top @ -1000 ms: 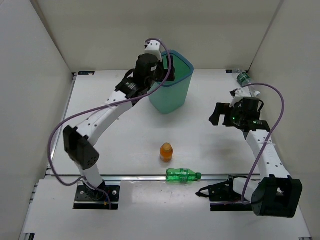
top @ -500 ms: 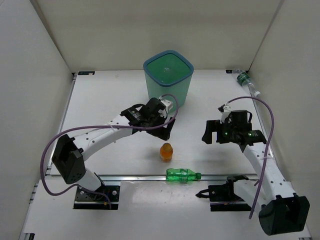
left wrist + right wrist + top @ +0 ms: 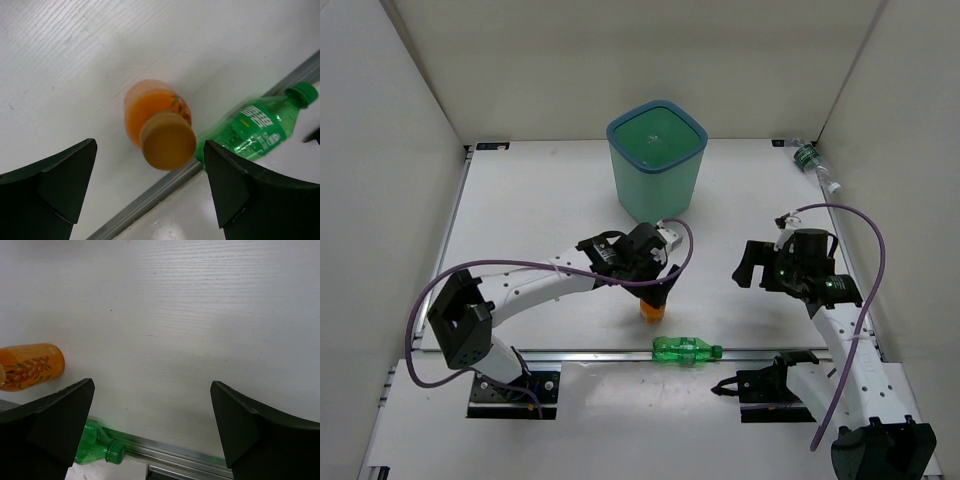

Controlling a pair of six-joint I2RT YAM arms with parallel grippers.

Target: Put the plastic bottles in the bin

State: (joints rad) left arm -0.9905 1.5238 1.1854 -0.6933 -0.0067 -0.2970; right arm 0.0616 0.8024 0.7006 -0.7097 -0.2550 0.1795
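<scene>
The stubby orange bottle stands upright near the table's front edge; in the left wrist view it sits between my open fingers. My left gripper is open right above it. An all-green bottle lies on its side along the front rail, also in the left wrist view. A clear bottle with a green label lies at the far right by the wall. The teal bin stands at the back centre. My right gripper is open and empty over bare table at the right.
White walls enclose the table on three sides. A metal rail runs along the front edge. In the right wrist view the orange bottle and the green bottle's cap show at the left.
My left arm has swung from the bin down to the orange bottle. My right arm has shifted slightly toward the table's front edge.
</scene>
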